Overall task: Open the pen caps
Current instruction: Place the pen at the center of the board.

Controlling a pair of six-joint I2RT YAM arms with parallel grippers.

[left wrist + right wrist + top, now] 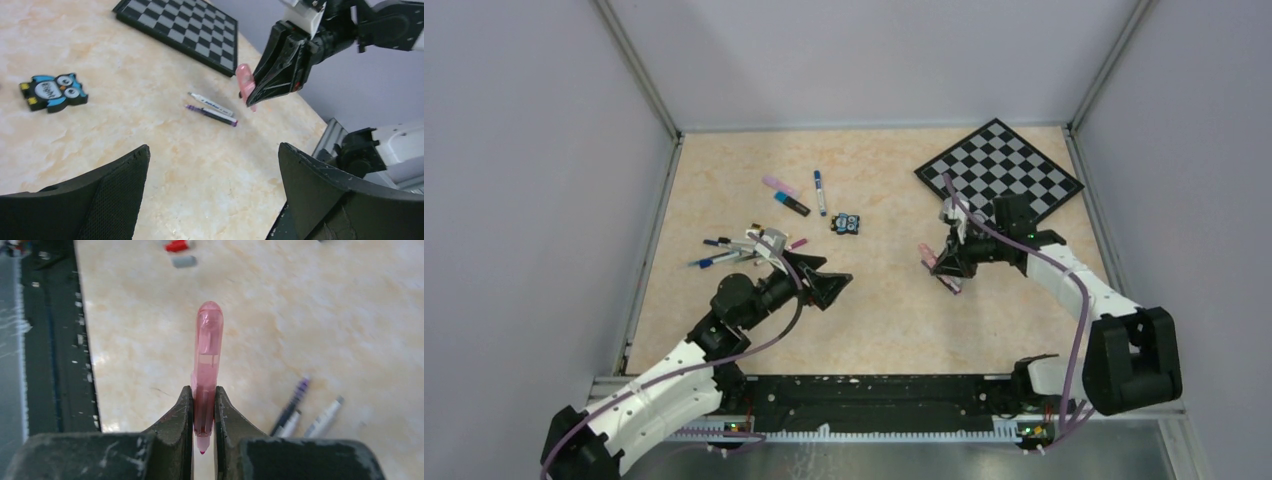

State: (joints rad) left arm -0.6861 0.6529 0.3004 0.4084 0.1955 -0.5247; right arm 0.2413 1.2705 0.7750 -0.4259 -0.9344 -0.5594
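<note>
Right gripper [204, 390]: clenched on the pink pen [205, 375], held above the table [300, 315].
Pen: its free rounded end, which I judged to be the cap [210, 322], pointed towards the left arm.
Left gripper [214, 147]: released wide, empty, facing the pen, apart from it.
Approach: I had to line up on the pen's axis, pinch only the cap and pull straight.
Risk: a skewed pull could have twisted the pen.

No lettering can be read with certainty. The owl-shaped toy block [54, 92] carries a short dark word on its white patch, too blurred to make out, and the white pen [210, 103] bears tiny illegible print.
</note>
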